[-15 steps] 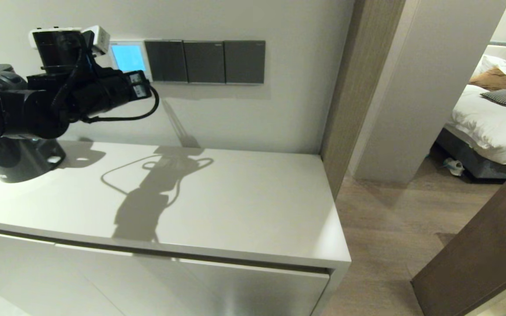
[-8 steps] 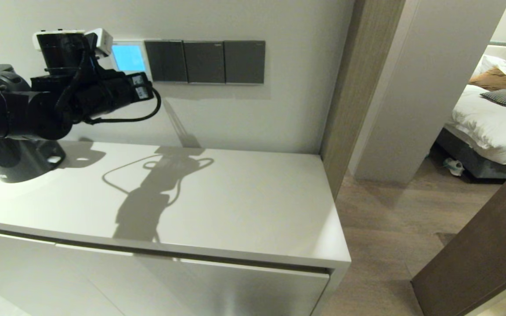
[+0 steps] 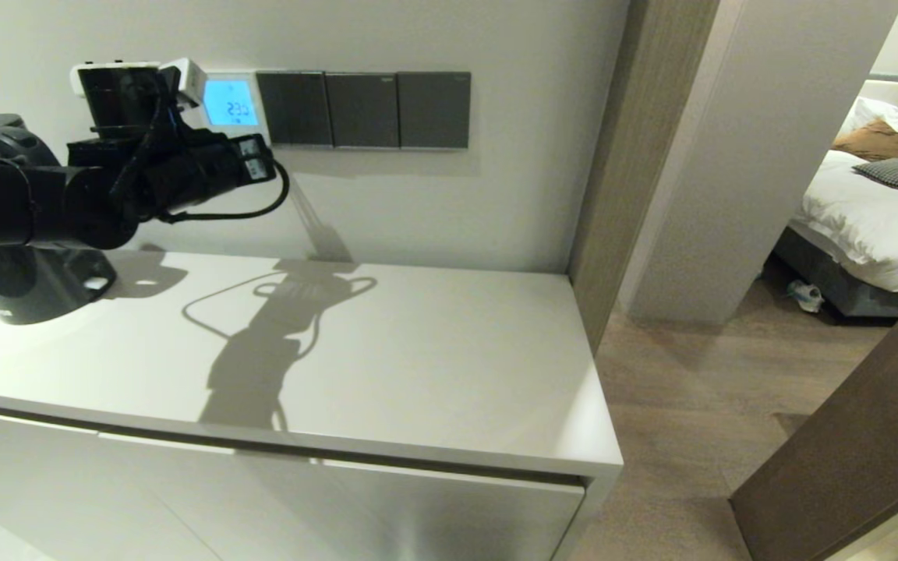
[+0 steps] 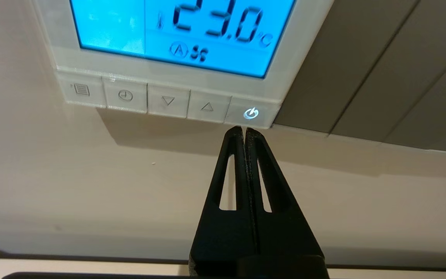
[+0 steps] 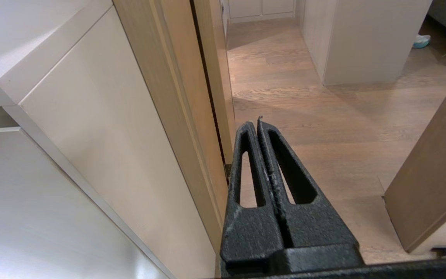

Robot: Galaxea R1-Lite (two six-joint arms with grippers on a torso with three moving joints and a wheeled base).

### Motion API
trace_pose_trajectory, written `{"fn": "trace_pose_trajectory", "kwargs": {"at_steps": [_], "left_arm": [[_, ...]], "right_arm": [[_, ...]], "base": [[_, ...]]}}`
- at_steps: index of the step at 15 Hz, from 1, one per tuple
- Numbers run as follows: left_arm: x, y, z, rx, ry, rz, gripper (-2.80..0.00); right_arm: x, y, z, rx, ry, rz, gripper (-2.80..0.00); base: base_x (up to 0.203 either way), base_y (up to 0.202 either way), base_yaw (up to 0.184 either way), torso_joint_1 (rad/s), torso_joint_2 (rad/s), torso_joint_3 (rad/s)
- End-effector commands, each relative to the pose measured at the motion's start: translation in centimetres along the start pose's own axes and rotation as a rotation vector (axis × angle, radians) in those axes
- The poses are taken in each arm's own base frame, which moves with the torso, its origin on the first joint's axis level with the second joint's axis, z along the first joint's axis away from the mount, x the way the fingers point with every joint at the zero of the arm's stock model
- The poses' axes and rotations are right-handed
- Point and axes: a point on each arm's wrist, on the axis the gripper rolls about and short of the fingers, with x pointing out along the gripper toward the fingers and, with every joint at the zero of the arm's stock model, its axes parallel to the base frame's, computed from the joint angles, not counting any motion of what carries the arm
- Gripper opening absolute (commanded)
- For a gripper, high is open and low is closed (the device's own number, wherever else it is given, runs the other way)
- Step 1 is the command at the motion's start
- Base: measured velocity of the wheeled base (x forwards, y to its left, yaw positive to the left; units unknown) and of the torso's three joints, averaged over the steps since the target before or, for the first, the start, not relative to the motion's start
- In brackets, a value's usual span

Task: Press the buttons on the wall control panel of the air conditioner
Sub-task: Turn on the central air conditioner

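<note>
The white wall control panel (image 3: 229, 101) has a lit blue screen reading 23.0 °C (image 4: 215, 23). Under the screen runs a row of several buttons; the glowing power button (image 4: 251, 113) is the one nearest the dark switch plates. My left gripper (image 4: 243, 128) is shut and empty, its tip just below the power button's lower edge, close to the wall. In the head view the left gripper (image 3: 256, 152) covers the button row. My right gripper (image 5: 258, 122) is shut and empty, parked low beside the cabinet's side, over the wooden floor.
Three dark switch plates (image 3: 363, 109) sit right of the panel. A white cabinet top (image 3: 418, 351) lies below, with a black appliance (image 3: 28, 288) at its left end. A wooden door frame (image 3: 613, 156) and an open door (image 3: 846, 444) stand to the right.
The screen was plain blue and now shows digits. My left arm has shifted slightly to the right and a little lower along the wall.
</note>
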Motion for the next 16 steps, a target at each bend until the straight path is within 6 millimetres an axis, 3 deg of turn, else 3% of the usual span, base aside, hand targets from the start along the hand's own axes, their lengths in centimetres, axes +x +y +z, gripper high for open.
{"fn": "trace_pose_trajectory", "kwargs": {"at_steps": [1,9,16], "left_arm": [[-0.5,-0.2,0.6,-0.003,-0.016,-0.005,-2.8],[-2.0,-0.3,0.8,-0.001,-0.011,-0.005,-2.8],[-2.8,1.4,1.8,0.0,-0.036,0.041,-2.8]], "right_arm": [[0.0,0.0,0.0,0.0,0.003,0.001,-2.8],[0.0,0.0,0.0,0.0,0.003,0.001,-2.8],[0.0,0.0,0.0,0.0,0.003,0.001,-2.8]], "base": [[0.0,0.0,0.0,0.0,0.0,0.0],[0.0,0.0,0.0,0.0,0.0,0.0],[0.0,0.0,0.0,0.0,0.0,0.0]]}}
